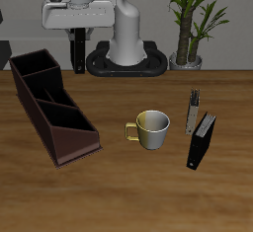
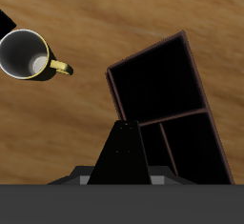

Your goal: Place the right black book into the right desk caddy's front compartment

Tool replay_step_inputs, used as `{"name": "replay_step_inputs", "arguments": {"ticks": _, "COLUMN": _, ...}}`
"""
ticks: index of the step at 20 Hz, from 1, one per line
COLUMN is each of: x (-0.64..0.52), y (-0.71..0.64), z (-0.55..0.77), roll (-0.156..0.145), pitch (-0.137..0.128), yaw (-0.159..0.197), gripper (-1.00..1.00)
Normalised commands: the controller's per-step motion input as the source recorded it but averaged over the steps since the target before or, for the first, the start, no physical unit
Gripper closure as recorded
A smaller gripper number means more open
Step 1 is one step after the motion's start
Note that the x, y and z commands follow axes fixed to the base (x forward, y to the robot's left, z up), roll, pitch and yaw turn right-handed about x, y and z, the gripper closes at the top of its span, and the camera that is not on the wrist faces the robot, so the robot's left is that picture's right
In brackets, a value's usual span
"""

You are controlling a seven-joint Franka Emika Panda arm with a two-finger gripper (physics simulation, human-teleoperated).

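My gripper (image 1: 77, 31) is shut on the right black book (image 1: 77, 53), which hangs upright below it, high above the table. In the wrist view the book (image 2: 124, 156) is a dark tapering shape pointing down at the right desk caddy (image 2: 143, 52). Its lower end shows over the divider behind the caddy's large end compartment. The caddy (image 1: 74, 142) is a long dark maroon box with slanted sides and several compartments, the large one nearest the table's front edge. My fingers show at the bottom of the wrist view, on both sides of the book.
A white and yellow mug (image 1: 151, 127) stands mid-table and also shows in the wrist view (image 2: 24, 54). Beyond the mug, a second black book (image 1: 202, 140) stands upright, with a thin greyish upright thing (image 1: 195, 105) just behind it. A potted plant (image 1: 193, 19) stands beside the robot base (image 1: 126, 53).
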Motion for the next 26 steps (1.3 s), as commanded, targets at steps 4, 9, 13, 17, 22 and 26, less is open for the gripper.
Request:
{"name": "replay_step_inputs", "arguments": {"ticks": 4, "x": 0.00, "y": -0.30, "z": -0.16, "roll": -0.060, "pitch": 0.008, "yaw": 0.046, "gripper": 1.00}}
{"name": "replay_step_inputs", "arguments": {"ticks": 9, "x": 0.01, "y": -0.20, "z": -0.11, "roll": -0.044, "pitch": 0.019, "yaw": 0.038, "gripper": 1.00}}
{"name": "replay_step_inputs", "arguments": {"ticks": 13, "x": -0.02, "y": -0.08, "z": -0.06, "roll": -0.037, "pitch": 0.001, "yaw": 0.033, "gripper": 1.00}}
{"name": "replay_step_inputs", "arguments": {"ticks": 17, "x": 0.04, "y": -0.03, "z": -0.16, "roll": -0.017, "pitch": 0.026, "yaw": 0.026, "gripper": 1.00}}
{"name": "replay_step_inputs", "arguments": {"ticks": 22, "x": 0.05, "y": -0.06, "z": -0.21, "roll": -0.017, "pitch": 0.027, "yaw": 0.036, "gripper": 1.00}}
{"name": "replay_step_inputs", "arguments": {"ticks": 26, "x": -0.01, "y": -0.20, "z": -0.32, "roll": -0.032, "pitch": 0.036, "yaw": 0.007, "gripper": 1.00}}
